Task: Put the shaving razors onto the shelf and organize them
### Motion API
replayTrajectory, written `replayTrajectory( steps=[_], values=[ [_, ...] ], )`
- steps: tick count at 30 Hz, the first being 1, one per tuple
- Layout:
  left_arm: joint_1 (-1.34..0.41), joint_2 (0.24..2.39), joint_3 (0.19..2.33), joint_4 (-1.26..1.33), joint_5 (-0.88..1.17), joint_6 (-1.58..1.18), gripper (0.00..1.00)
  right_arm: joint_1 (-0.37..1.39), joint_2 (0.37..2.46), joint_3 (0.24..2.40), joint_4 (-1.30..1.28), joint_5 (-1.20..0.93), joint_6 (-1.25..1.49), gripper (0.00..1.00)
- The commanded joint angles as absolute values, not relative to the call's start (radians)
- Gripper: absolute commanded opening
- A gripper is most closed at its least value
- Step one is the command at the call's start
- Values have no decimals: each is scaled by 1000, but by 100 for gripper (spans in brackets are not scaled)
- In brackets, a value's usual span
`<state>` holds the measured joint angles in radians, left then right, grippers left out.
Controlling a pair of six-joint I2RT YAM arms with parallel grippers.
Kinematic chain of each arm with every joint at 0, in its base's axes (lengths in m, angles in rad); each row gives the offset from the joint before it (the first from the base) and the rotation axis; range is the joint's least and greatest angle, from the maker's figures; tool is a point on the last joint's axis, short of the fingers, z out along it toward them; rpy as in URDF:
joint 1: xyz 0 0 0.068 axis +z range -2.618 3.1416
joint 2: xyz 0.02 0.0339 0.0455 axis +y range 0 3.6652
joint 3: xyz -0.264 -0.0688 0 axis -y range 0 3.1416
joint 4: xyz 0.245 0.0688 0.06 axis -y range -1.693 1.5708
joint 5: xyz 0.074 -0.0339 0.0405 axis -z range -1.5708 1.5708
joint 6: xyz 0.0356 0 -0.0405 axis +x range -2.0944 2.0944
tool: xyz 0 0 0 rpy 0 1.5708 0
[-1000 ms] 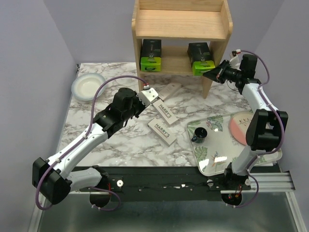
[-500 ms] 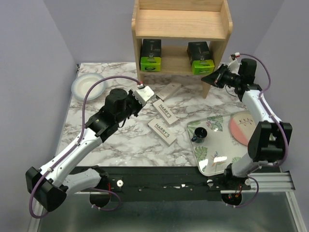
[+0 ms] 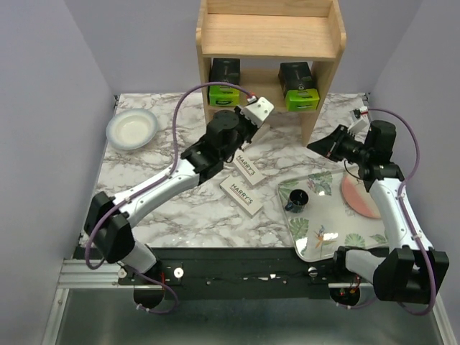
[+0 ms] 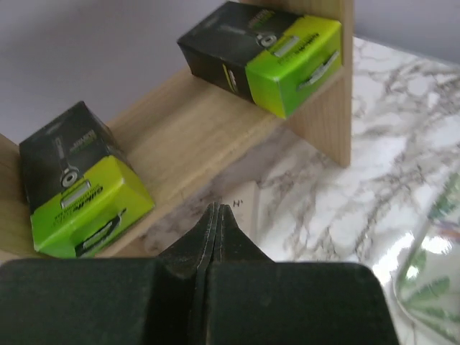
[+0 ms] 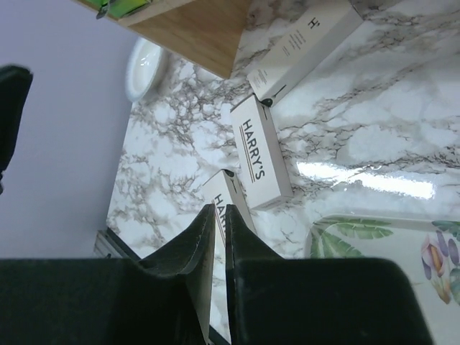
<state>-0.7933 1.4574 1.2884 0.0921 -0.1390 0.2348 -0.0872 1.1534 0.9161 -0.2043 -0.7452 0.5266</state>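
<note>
The wooden shelf stands at the back. Two black packs with lime-green ends sit on its lower tier, and both show in the left wrist view. Three HARRY'S boxes lie on the marble: one in the middle, one nearer, and one by the shelf foot, mostly under my left arm. My left gripper is shut and empty, its tips over that far box. My right gripper is slightly open and empty, hovering right of the boxes.
A leaf-patterned tray at the right front holds a black cup and a pink plate. A white bowl sits at the far left. The shelf's right side panel stands between the two grippers.
My left gripper swung from the middle box up and right to the box at the shelf foot. My right gripper drew back from the shelf's right side toward the tray.
</note>
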Motion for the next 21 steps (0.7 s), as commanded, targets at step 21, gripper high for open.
replayTrajectory(
  steps=[21],
  values=[
    [-753,2347,2148,388,-345,78,0,-112,1014,827,-313,-704,416,19]
  ],
)
